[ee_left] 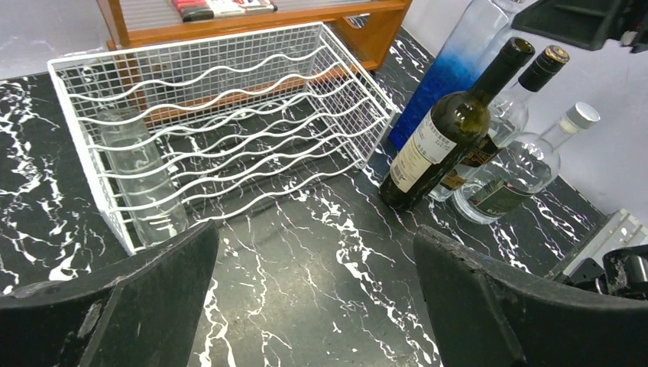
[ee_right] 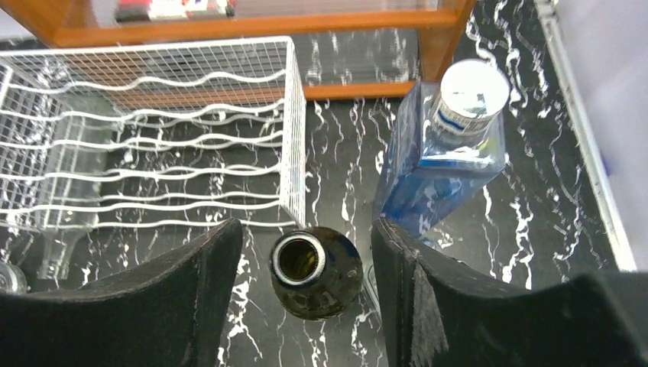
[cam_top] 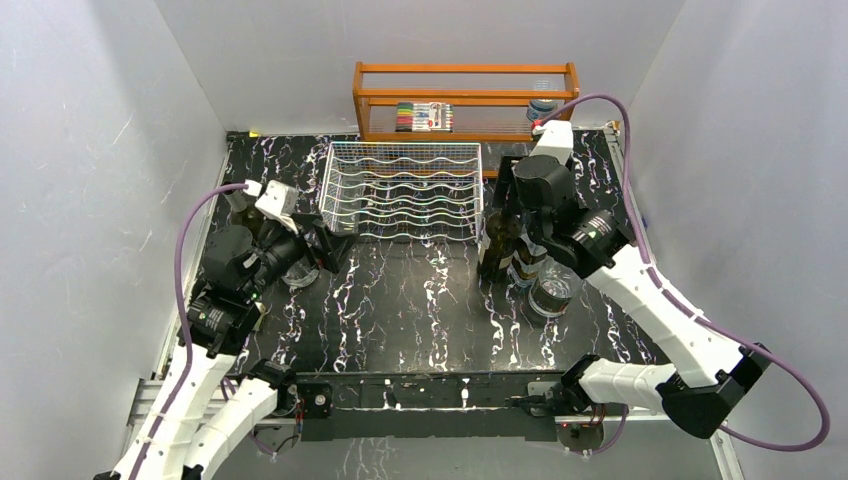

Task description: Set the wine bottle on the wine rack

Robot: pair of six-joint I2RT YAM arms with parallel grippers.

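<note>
Right wrist: upright dark-glass wine bottle [ee_right: 317, 279] sits untouched between fingers of the closing right hand [ee_right: 306, 245].

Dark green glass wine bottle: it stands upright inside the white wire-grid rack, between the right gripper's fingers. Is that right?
No. The dark green glass wine bottle stands on the black marbled table outside the white wire-grid rack, just past its right end, as the right wrist view shows. It is upright between the right gripper's fingers.
</note>
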